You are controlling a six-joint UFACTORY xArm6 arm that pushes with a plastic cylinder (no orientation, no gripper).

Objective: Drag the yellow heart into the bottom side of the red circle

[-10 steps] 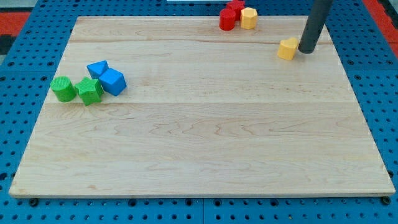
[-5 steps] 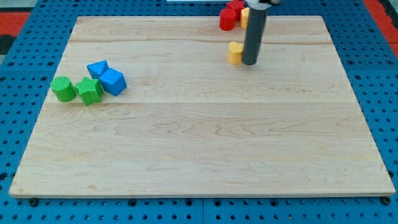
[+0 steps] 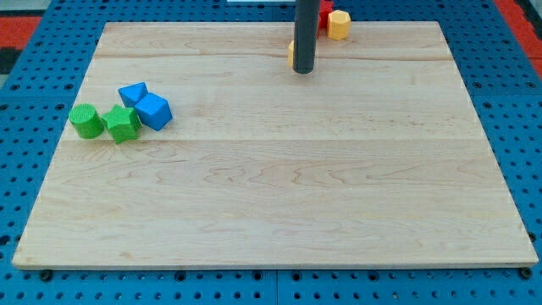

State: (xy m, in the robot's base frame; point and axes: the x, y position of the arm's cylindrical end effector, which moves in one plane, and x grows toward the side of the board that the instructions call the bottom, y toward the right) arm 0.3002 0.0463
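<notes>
Camera view has the rod standing near the top edge of the wooden board [image 3: 254, 195], with the tip [image 3: 303, 72] planted right against the yellow heart [image 3: 290, 54]. Only a thin sliver of that yellow block peeks out on the view's left side of the rod, so the heart shape can't really be made out here. No claw on this rig, it's just a plain rod, so open or closed doesn't apply.

The red circle [image 3: 323, 14] is mostly hidden behind the rod too, only a bit of red shows at the view's top, just to the right of the rod, next to another yellow block [image 3: 339, 24]. Way over on the view's left sits the unrelated bunch: a green cylinder-ish block [image 3: 85, 120], a second green block [image 3: 122, 124] and two blue ones [image 3: 133, 92] [image 3: 153, 111], well apart from the action.

Stepwise this looks like the pushing phase, pretty far along. The heart seems to sit below the red circle and maybe a touch left of it. Next move probably calls for a short nudge toward the view's top and slightly right, gentle enough not to shove the red piece off the edge
</notes>
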